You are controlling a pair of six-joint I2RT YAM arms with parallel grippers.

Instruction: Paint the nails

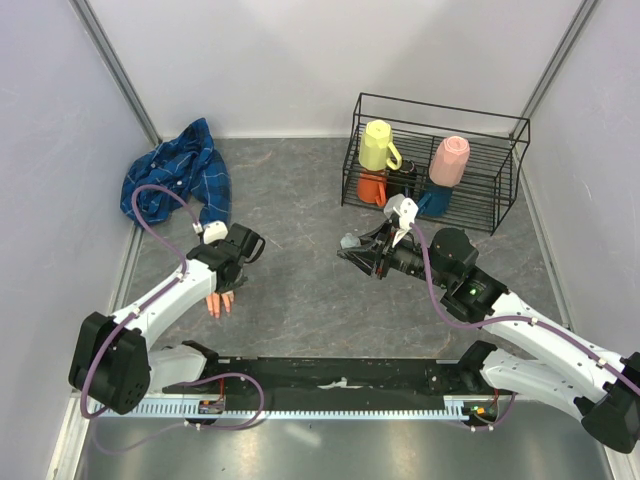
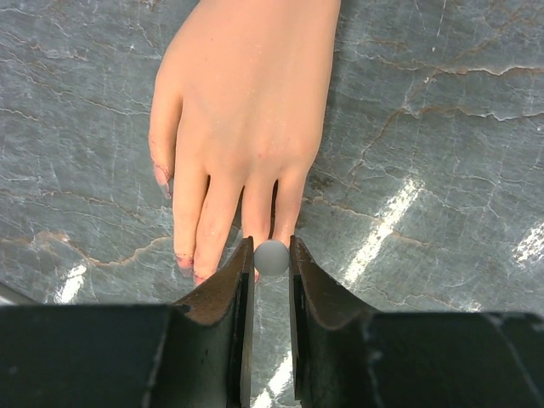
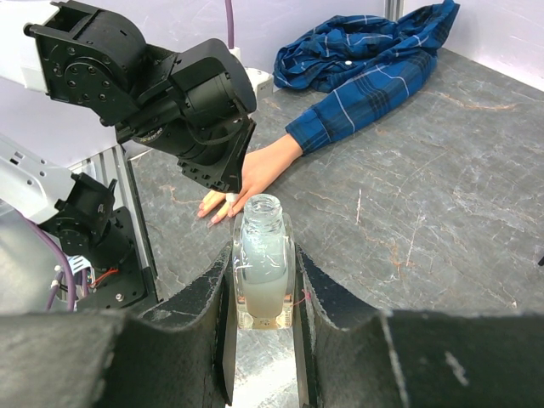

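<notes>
You had the left gripper point(image 2: 271, 245) closed down on a small round grey piece point(image 2: 272, 260), pinched between its fingertips at the lower middle of the left wrist view. It hung right over the mannequin hand point(image 2: 242, 110), which lay flat on the grey table point(image 2: 442, 170) with its fingers pointing toward the bottom of the frame. The grey piece sat at the tips of the two fingers on the right; whether it touched them could not be told. The nails point(image 2: 161, 177) were at those fingertips, and the ones toward the left of the frame showed reddish smears. In the overhead view the hand lay at lower left, just below the gripper, its wrist running up into a blue plaid shirt point(image 1: 178, 180) bunched in the upper left corner.

Your right gripper point(image 3: 264, 259) was clamped on an open bottle point(image 3: 260, 217) with no cap and cloudy pale liquid inside. It sat near the middle of the overhead frame, well apart from the hand. In the right wrist view the left gripper and the hand showed beyond the bottle's mouth, at upper left. A wire rack point(image 1: 440, 105) stood at upper right of the overhead frame, holding a yellow cup point(image 1: 378, 145) and a pink cup point(image 1: 450, 160).
</notes>
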